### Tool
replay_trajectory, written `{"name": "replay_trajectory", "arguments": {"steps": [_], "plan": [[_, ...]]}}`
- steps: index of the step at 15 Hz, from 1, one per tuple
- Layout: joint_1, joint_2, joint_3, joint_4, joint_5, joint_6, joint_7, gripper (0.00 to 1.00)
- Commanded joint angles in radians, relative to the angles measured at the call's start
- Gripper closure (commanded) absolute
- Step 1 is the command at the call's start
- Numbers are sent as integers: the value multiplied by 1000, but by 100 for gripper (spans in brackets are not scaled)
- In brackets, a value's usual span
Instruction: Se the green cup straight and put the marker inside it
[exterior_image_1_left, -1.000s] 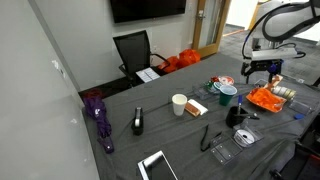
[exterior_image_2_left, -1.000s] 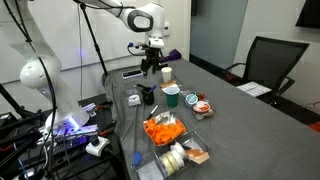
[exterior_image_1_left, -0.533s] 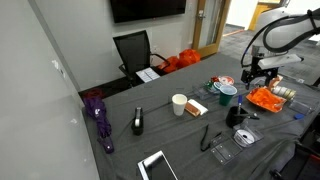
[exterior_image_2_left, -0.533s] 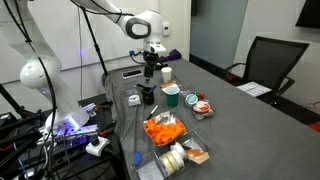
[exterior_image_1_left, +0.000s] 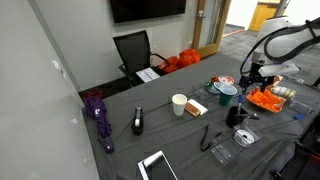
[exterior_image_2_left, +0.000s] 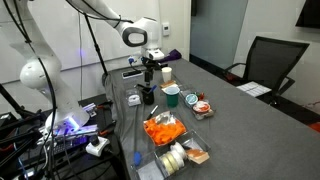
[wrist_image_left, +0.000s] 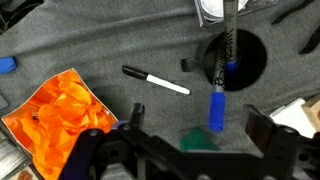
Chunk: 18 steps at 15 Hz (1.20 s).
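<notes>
Pretty even indoor light is seen in both exterior views, only soft shadows thrown on the table (exterior_image_1_left: 120, 105). In the wrist view the gripper (wrist_image_left: 195, 122) is rendered dark, blurry.

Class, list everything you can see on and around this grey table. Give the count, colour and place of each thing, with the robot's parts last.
table: one, grey, under everything
office chair: one, black, at the far edge
umbrella: one, purple, near the table's edge
white paper cup: one, white, mid-table
green cup: one, dark green, beside the black cup
black cup: one, black, near the marker
marker: one, black and white, lying flat on the table
orange bag: one, orange, crumpled
gripper: one, black, open, above the table
</notes>
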Motion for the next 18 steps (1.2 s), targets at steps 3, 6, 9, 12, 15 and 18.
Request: {"name": "replay_trajectory", "arguments": {"steps": [3,6,9,12,15,18], "plan": [[-18,12,19,-38,57,73,-5,0],[-14,39,23,-42,73,139,-1,0],[-9,75,29,-39,84,188,6,0],[-3,101,35,-38,94,207,3,0],[0,115,41,-43,107,225,4,0],[1,120,46,-49,126,259,-4,0]]}}
